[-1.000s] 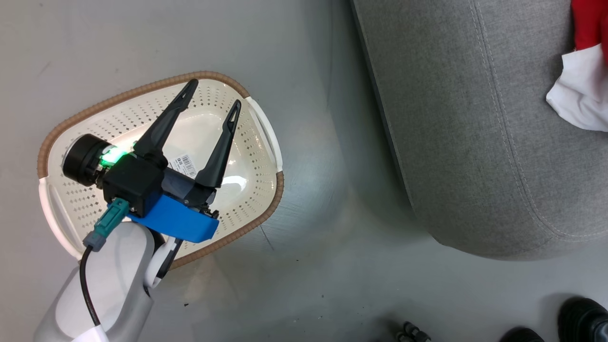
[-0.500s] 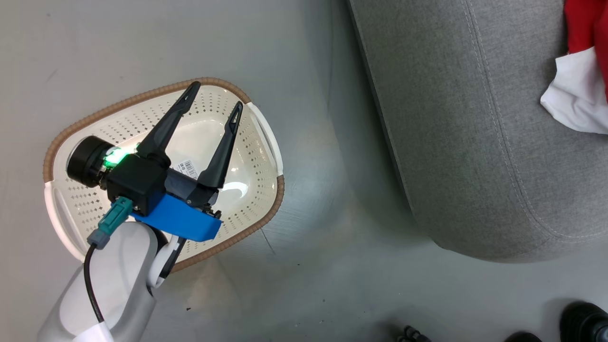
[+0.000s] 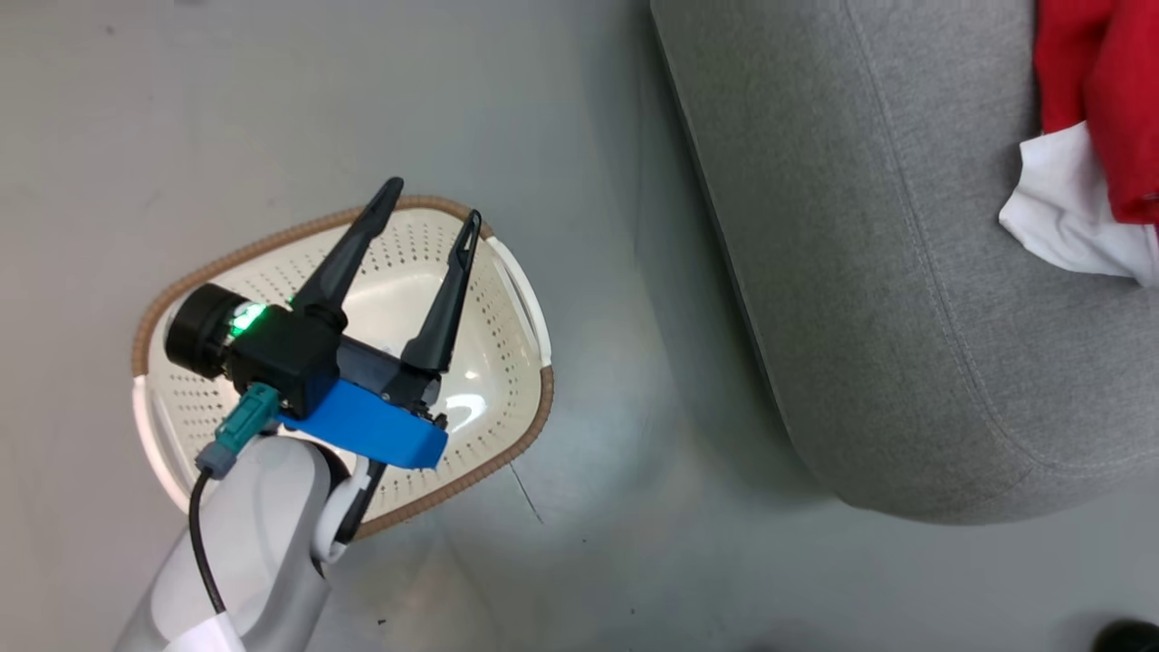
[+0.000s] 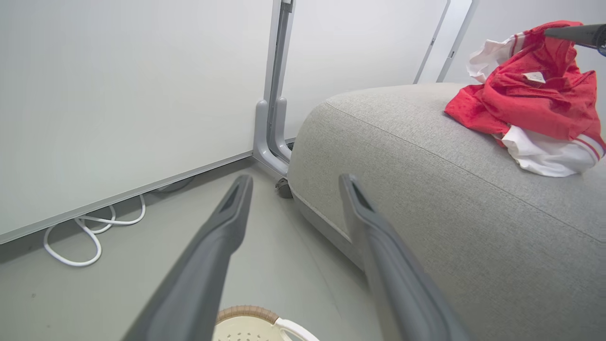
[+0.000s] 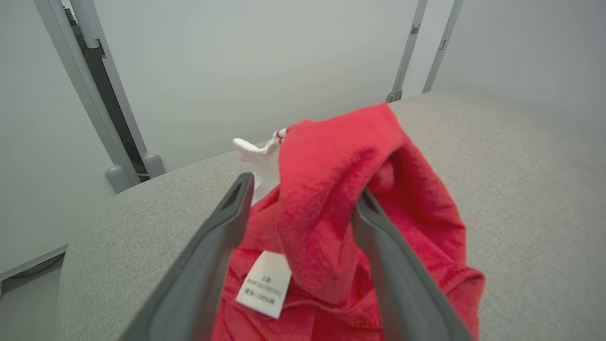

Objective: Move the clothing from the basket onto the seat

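Your right gripper (image 5: 303,187) has its fingers spread wide and isn't pinching anything. A fold of the clothing (image 5: 331,227) just hangs loose between them and leans on the right-hand finger. Right under that fold you can see the little white tag (image 5: 264,284) with small print on it. The rest of the red stuff is bunched up underneath, with a bit of white trim poking up behind the left finger. All of it sits on the seat (image 5: 521,189), well in from the rounded edge. In the left wrist view it's one crumpled red and white heap with striped cuffs, and one dark finger of your right gripper comes in over the top of it. Your left gripper (image 3: 433,201) is wide open too, holding nothing. It hangs over the basket (image 3: 507,444) with its fingers pointing toward the far rim, one tip right over the brown rim. The basket sits on the grey floor (image 3: 272,109), near the seat's corner but not touching it. Further back there's a white cable (image 4: 71,246) looped along the bottom of the wall.
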